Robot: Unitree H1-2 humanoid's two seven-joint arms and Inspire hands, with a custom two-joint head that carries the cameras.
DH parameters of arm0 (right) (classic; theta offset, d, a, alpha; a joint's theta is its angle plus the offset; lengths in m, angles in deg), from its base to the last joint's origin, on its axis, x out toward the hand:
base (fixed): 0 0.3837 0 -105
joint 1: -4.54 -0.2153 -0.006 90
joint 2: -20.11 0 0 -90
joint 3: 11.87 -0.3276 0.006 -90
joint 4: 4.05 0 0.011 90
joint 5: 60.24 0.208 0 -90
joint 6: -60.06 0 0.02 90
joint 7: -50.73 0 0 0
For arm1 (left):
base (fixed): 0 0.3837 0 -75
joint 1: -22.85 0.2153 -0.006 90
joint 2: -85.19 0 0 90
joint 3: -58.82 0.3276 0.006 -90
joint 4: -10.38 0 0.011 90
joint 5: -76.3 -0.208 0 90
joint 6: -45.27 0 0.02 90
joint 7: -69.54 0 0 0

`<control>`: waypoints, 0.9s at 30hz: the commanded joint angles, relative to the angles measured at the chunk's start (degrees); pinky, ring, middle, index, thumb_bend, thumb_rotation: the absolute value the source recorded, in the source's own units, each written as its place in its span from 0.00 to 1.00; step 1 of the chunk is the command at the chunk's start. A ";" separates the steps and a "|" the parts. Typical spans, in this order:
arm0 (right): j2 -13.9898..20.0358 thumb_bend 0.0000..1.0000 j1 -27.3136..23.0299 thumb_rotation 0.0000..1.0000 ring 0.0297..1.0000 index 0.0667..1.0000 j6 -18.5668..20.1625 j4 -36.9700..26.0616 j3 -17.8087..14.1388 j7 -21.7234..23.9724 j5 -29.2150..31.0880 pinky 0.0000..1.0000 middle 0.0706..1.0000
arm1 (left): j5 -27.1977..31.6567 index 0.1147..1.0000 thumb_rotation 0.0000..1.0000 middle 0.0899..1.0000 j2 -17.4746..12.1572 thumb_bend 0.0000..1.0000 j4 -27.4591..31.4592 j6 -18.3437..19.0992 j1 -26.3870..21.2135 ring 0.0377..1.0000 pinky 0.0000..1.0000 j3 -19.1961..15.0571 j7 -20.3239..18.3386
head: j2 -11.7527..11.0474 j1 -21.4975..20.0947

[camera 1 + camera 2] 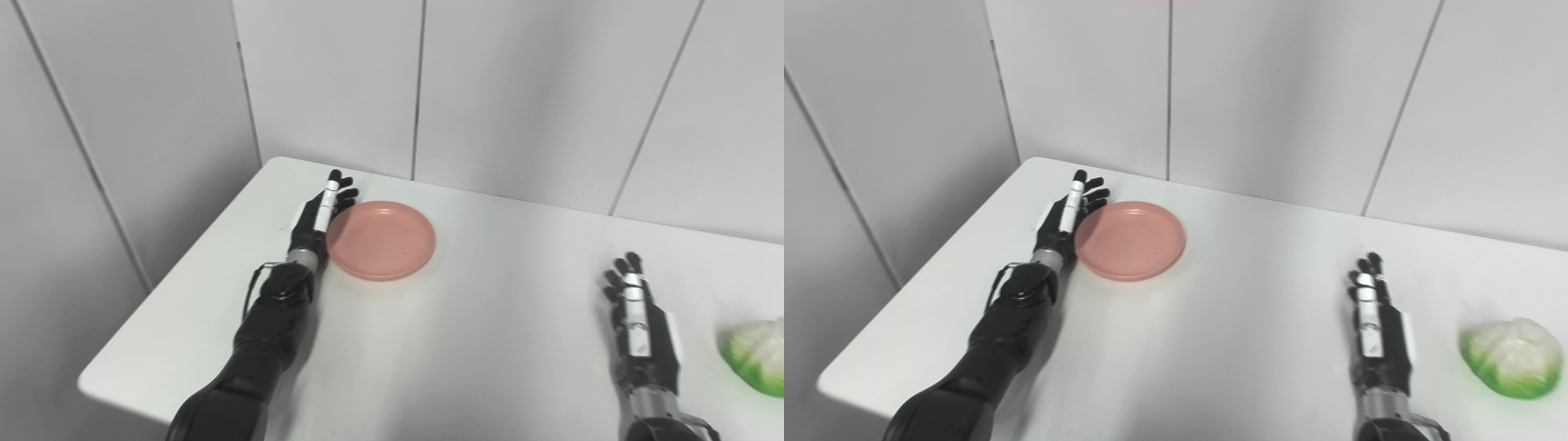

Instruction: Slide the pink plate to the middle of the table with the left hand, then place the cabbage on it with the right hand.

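Right robot hand (1375, 327) open beside cabbage (1511, 358); left robot hand (1066, 217) touches pink plate (1130, 239).

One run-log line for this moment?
left hand: open, against pink plate left rim | right hand: open, idle | cabbage: untouched, right of right hand

White table (1237, 343) against grey panelled walls (1274, 98). Pink plate (1130, 240) lying flat toward the far left part of the tabletop. Left hand (1067, 219) pressed edge-on against the plate's left rim, fingers extended and close together, holding nothing. Right hand (1375, 324) resting near the table's right side, fingers straight and pointing away, also holding nothing. Cabbage (1511, 358), pale on top and green at the base, just to the right of that hand, apart from it, well away from the plate.
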 commanded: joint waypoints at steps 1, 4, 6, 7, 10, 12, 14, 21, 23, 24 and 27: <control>-0.91 0.68 1.23 0.86 0.93 0.95 0.28 -0.55 0.02 -0.70 -0.24 0.96 0.94 | 0.39 0.76 1.00 0.79 0.76 0.86 2.43 -0.29 -2.12 0.82 0.86 0.59 -1.57 | 0.16 -0.49; -2.07 0.67 1.20 0.83 0.93 0.94 0.69 -1.18 -0.08 -2.12 -0.51 0.96 0.94 | 0.69 0.76 1.00 0.78 1.64 0.86 2.57 -0.60 -1.97 0.81 0.84 0.71 -2.18 | 0.80 -3.92; -3.09 0.66 1.07 0.78 0.91 0.92 1.19 -1.77 -0.22 -3.32 -0.65 0.94 0.91 | 1.36 0.76 1.00 0.78 2.62 0.87 2.11 -0.60 -2.07 0.81 0.82 0.62 -2.77 | 1.26 -5.43; -3.56 0.65 0.97 0.76 0.90 0.90 1.36 -2.02 -0.29 -3.84 -0.64 0.93 0.90 | 1.81 0.76 1.00 0.79 3.14 0.88 2.41 -0.07 -1.96 0.82 0.83 0.56 -3.17 | 1.51 -6.14; -4.38 0.66 0.56 0.71 0.89 0.88 1.51 -1.91 -0.53 -4.71 -0.55 0.93 0.90 | 2.24 0.77 1.00 0.79 4.09 0.89 3.59 1.21 -1.61 0.82 0.84 0.77 -3.64 | 2.21 -8.23; -5.15 0.66 0.38 0.70 0.89 0.87 2.31 -2.43 -0.68 -5.69 -0.65 0.93 0.90 | 2.85 0.77 1.00 0.79 5.24 0.90 5.26 2.63 -1.05 0.82 0.84 0.71 -3.60 | 2.47 -9.21; -5.51 0.66 0.26 0.70 0.90 0.87 2.91 -2.75 -0.45 -6.22 -1.20 0.93 0.90 | 2.71 0.77 1.00 0.79 6.36 0.90 7.01 3.80 -0.42 0.82 0.84 0.89 -3.35 | 2.69 -9.88; -4.92 0.65 0.17 0.76 0.92 0.90 3.10 -2.74 0.44 -5.73 -2.49 0.94 0.92 | 1.56 0.77 1.00 0.80 9.60 0.88 12.60 6.94 1.80 0.84 0.86 3.12 -3.42 | 3.68 -11.10; -4.99 0.65 0.02 0.76 0.92 0.90 3.43 -2.91 0.43 -5.82 -2.48 0.94 0.92 | 1.32 0.78 1.00 0.81 10.63 0.87 13.36 7.27 2.10 0.84 0.84 3.65 -3.22 | 4.23 -11.77; -5.02 0.65 -0.06 0.77 0.92 0.90 3.62 -3.03 0.47 -5.87 -2.56 0.94 0.92 | 1.12 0.78 1.00 0.81 10.95 0.87 13.46 7.30 2.16 0.84 0.83 3.85 -3.11 | 4.64 -12.38; -5.01 0.65 -0.28 0.77 0.92 0.90 3.59 -2.91 0.63 -6.04 -3.08 0.93 0.92 | 1.02 0.77 1.00 0.80 11.86 0.86 13.65 7.25 2.31 0.83 0.83 4.31 -2.95 | 4.92 -13.07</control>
